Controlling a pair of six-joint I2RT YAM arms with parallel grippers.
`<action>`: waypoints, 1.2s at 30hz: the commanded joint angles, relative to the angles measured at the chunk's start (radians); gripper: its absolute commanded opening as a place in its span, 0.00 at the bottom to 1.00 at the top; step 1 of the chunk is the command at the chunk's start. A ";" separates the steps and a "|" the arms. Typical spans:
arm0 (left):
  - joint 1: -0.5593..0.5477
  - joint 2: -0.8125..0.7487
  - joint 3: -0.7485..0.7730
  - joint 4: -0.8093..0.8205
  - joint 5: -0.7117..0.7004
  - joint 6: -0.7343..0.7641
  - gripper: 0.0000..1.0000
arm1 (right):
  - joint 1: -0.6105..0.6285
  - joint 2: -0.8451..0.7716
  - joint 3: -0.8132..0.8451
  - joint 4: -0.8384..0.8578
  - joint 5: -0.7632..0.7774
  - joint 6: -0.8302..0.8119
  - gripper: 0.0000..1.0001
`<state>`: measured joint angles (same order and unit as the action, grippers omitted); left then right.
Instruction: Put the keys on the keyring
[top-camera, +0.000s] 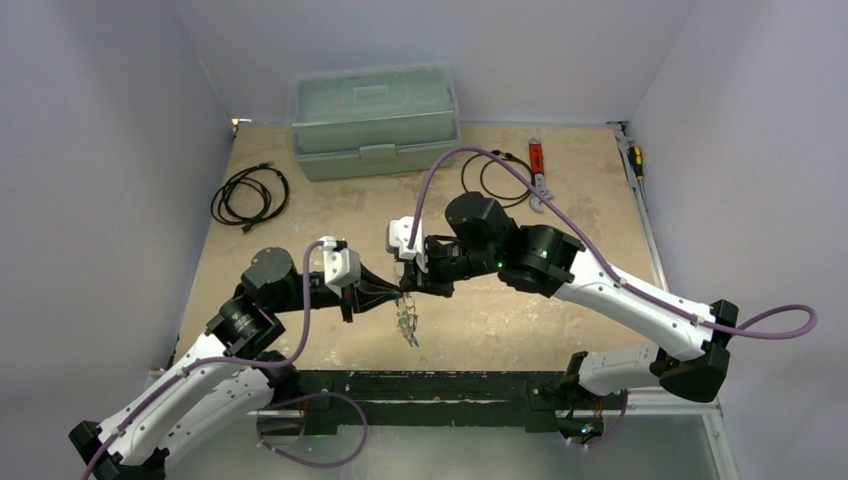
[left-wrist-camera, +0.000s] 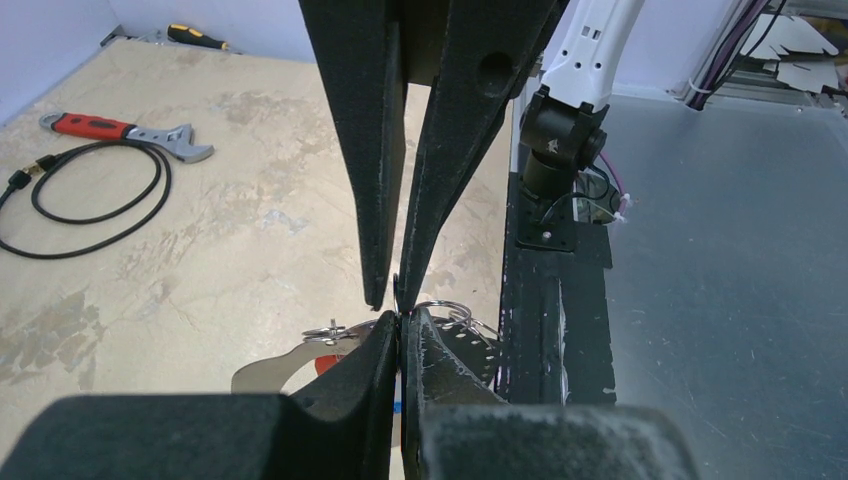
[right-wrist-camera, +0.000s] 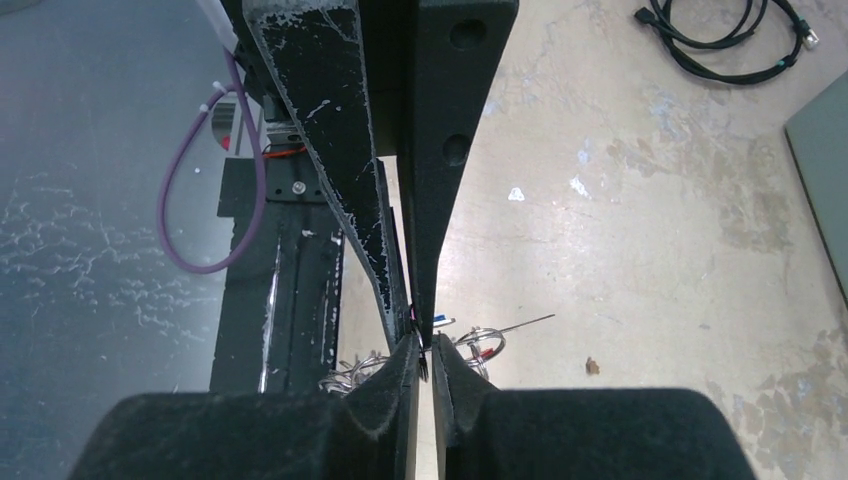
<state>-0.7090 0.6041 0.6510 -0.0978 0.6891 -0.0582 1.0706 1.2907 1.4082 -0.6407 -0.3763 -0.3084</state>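
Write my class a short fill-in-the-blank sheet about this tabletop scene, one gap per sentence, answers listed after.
The wrench has a ___ handle.
The lidded box at the far edge of the table is pale ___.
The left gripper and the right gripper meet tip to tip at a bunch of ___.
The screwdriver lies at the table's ___ edge.
Missing words: red; green; keys; right.

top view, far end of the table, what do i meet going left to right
coiled cable → toolbox → wrench → screwdriver
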 joint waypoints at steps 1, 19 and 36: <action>-0.006 -0.010 0.051 0.069 0.027 0.015 0.00 | -0.001 0.022 0.033 -0.003 -0.022 -0.017 0.09; -0.007 -0.123 0.012 0.164 0.056 0.010 0.53 | -0.001 -0.219 -0.258 0.406 0.059 0.029 0.00; -0.007 -0.150 -0.022 0.286 -0.014 -0.120 0.39 | -0.001 -0.369 -0.564 1.048 -0.009 0.226 0.00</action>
<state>-0.7101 0.4610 0.6411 0.1204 0.6945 -0.1322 1.0714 0.9310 0.8494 0.1749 -0.3405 -0.1387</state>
